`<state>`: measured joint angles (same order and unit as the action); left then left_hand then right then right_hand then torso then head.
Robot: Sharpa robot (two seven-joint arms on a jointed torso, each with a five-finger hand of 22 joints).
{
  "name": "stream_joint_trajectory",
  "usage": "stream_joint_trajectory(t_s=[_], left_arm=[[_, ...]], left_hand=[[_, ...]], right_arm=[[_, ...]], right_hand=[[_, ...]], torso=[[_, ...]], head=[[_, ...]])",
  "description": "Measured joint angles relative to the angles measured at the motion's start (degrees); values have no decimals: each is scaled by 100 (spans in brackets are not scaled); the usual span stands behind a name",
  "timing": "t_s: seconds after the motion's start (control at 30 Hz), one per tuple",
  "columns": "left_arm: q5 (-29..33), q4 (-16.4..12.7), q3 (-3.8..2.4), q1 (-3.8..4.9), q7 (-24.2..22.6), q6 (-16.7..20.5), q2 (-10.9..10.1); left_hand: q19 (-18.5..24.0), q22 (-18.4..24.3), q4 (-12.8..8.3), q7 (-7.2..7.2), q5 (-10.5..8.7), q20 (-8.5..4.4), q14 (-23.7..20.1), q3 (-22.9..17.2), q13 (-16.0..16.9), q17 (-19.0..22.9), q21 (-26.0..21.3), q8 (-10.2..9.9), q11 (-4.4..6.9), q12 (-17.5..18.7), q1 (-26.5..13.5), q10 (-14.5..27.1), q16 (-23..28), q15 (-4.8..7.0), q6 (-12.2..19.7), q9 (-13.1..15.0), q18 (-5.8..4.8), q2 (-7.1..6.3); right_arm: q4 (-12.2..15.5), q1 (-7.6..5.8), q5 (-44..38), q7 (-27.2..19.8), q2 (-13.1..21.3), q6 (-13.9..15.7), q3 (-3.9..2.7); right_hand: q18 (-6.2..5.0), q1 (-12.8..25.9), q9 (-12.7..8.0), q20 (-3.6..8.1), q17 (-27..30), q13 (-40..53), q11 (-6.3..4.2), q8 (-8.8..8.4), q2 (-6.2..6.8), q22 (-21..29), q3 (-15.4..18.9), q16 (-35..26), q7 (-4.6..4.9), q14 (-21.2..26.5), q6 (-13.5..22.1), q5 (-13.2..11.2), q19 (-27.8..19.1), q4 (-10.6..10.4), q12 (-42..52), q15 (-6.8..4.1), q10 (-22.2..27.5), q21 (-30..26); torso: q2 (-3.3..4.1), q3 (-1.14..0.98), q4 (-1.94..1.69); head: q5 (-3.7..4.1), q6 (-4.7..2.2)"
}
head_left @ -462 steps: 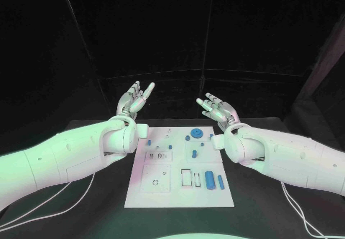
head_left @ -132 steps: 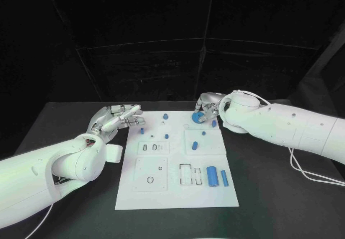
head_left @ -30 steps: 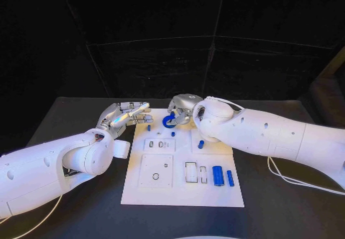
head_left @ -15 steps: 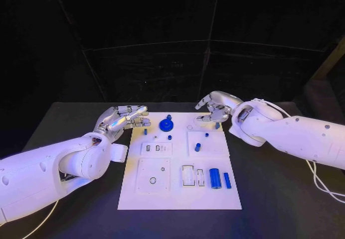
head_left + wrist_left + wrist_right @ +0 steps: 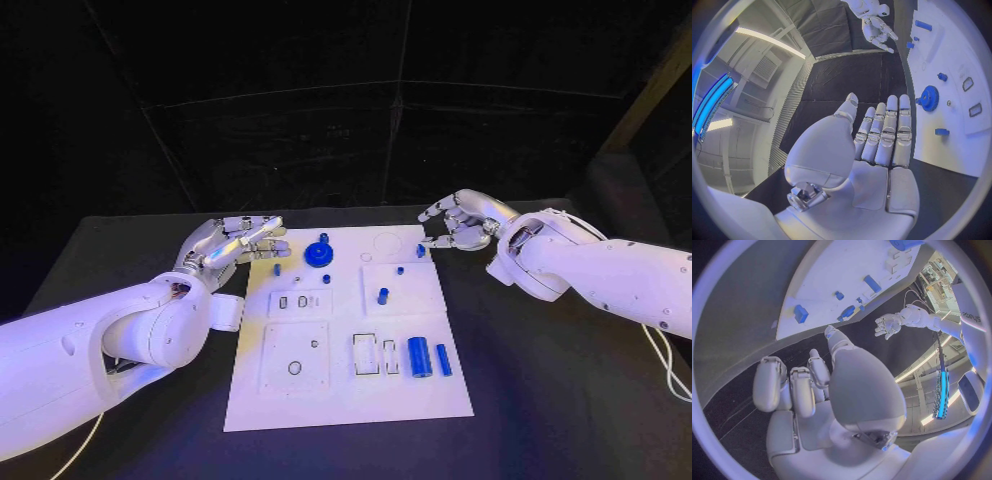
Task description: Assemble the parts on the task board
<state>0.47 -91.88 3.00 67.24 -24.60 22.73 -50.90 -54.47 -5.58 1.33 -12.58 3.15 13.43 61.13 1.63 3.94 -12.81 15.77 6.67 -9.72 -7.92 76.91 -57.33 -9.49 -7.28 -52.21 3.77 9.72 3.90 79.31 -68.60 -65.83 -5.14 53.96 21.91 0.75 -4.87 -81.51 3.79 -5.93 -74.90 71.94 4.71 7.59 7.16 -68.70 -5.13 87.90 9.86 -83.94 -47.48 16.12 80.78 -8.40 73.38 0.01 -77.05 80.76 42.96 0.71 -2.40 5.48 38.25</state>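
Blue gear (image 5: 319,254) sits on the board (image 5: 346,395)'s far left, likely seated; left hand (image 5: 228,241) flat and empty, right hand (image 5: 464,222) half-curled, holding nothing, both off the board.

- The task board (image 5: 346,385), a white rectangular plate, lies flat mid-desk.
- A blue gear (image 5: 319,255) stands near its far left corner.
- Small blue pegs (image 5: 382,295) are scattered over the far half.
- Two blue bars (image 5: 418,356) lie side by side near the right edge.
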Motion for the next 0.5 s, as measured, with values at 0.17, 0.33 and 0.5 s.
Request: stream_joint_trajectory(t_s=[0.17,0.33,0.5], left_arm=[[0,24,4,-2,2,-5,7],[0,45,19,-5,3,-6,8],[0,53,28,-7,4,-8,12]], left_hand=[[0,-1,0,0,0,0,0,0,0,0,0,0,0,0,0,0,0,0,0,0,0,0],[0,-1,0,0,0,0,0,0,0,0,0,0,0,0,0,0,0,0,0,0,0,0],[0,-1,0,0,0,0,0,0,0,1,0,0,0,0,0,0,0,0,0,0,0,0]], right_arm=[[-206,158,49,-76,-111,-15,1],[-333,253,56,-114,-182,-37,1],[-460,282,57,-124,-225,-52,1]], right_hand=[[0,0,0,0,0,-4,0,0,0,-6,0,0,0,0,0,0,0,0,0,0,0,0],[0,0,1,0,-1,-3,0,0,0,-5,0,0,0,0,0,0,0,0,0,0,0,0],[-1,-30,1,0,-4,-3,0,0,-31,-5,0,0,0,0,0,0,0,0,0,0,0,0]], torso=[[1,4,-16],[1,14,-27],[-2,21,-27]], head=[[28,33],[36,58],[43,73]])
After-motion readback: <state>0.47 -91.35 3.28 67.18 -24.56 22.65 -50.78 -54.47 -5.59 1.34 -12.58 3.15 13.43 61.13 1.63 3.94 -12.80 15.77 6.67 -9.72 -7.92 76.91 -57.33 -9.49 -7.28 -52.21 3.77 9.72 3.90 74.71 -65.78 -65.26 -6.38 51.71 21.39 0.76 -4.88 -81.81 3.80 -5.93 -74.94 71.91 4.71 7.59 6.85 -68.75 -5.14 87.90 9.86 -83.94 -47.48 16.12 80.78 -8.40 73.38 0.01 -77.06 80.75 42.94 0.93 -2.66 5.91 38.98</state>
